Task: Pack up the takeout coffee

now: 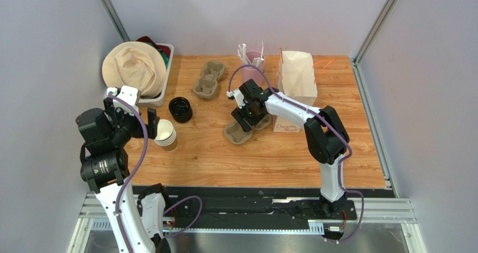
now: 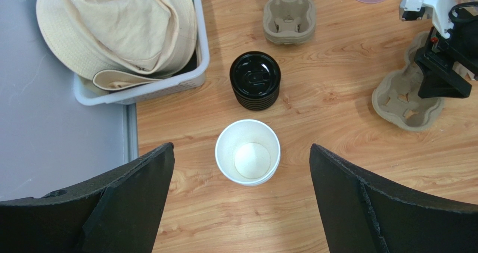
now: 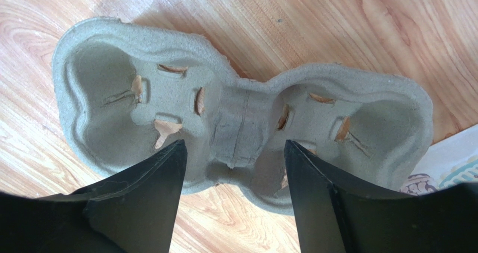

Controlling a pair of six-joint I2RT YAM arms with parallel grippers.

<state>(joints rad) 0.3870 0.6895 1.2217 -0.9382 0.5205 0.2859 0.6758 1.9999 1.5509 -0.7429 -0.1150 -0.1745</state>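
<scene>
No single brown paper cup stands apart in any view; the only paper cups are a nested stack (image 1: 166, 134), white inside (image 2: 248, 152). My left gripper (image 1: 145, 122) is open and empty above that stack, which lies between the fingertips (image 2: 241, 148) in the left wrist view. A stack of black round lids (image 1: 180, 109) sits just beyond it (image 2: 255, 79). My right gripper (image 1: 247, 116) is open (image 3: 235, 152) low over a grey pulp two-cup carrier (image 3: 241, 118), its fingers on either side of the carrier's middle bridge. The carrier (image 1: 242, 131) is empty.
A white basket (image 1: 160, 96) holding a cream hat is at the back left. More pulp carriers (image 1: 209, 78), a pink cup of white sticks (image 1: 252, 58) and a white paper bag (image 1: 297, 76) stand at the back. The bag's lower front is printed.
</scene>
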